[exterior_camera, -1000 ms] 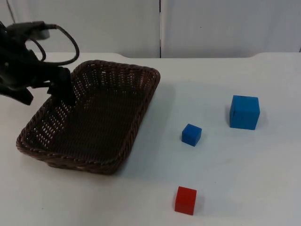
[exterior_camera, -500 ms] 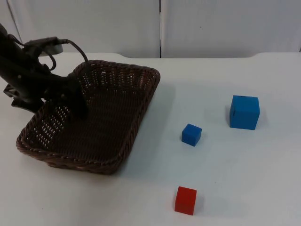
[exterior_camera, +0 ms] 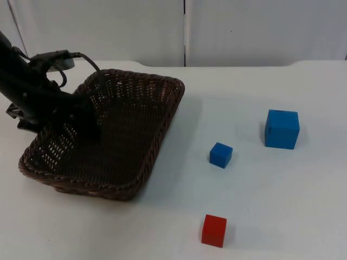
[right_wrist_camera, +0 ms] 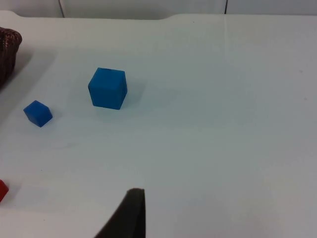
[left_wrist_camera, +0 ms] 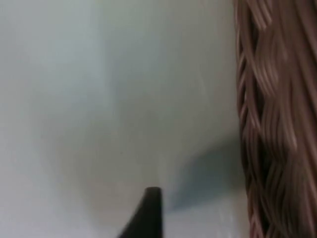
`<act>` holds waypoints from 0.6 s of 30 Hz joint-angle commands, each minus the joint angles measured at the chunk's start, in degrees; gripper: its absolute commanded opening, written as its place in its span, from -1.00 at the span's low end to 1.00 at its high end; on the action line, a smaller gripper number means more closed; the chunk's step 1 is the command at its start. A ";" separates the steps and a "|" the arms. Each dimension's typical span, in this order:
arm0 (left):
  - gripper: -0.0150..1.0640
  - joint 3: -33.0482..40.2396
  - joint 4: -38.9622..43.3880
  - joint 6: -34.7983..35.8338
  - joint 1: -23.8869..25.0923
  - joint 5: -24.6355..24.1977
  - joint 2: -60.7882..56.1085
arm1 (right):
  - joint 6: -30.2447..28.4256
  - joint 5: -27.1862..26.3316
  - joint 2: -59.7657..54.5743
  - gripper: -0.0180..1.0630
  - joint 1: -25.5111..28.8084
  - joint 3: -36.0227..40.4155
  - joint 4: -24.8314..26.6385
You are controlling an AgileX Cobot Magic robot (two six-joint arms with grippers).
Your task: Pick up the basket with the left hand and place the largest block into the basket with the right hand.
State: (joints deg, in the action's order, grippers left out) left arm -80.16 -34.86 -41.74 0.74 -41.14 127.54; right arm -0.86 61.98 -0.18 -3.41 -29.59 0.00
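White table top, matte, running back to a grey partition wall with a vertical seam; we see a rounded step in the table's far edge toward the right corner.

Brown wicker basket sits on the left half of the table, near the far edge, angled, all on the surface. The left gripper reaches in over the basket's left rim, with one finger dark against the inside of the weave. In the left wrist view we see the braided rim close up beside bare table and a black fingertip on the outside of it. So the fingers look to be apart, straddling the rim, but they are not yet clamped on it.

Large blue block stands on the right half of the table, well apart from the basket. Small blue block lies between them, nearer the middle. Red block is near the front edge.

The right arm waits. In its wrist view we see the large blue block, the small one and one black fingertip; finger state there we cannot tell.
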 commanded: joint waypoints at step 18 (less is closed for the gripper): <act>-0.98 -0.75 -2.44 4.88 -0.15 -5.71 -2.97 | -0.11 -0.15 0.18 0.98 0.36 0.03 -0.34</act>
State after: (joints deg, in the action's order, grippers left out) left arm -80.64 -36.12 -37.88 0.74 -44.81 126.86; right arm -0.86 61.98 -0.18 -3.41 -29.59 0.00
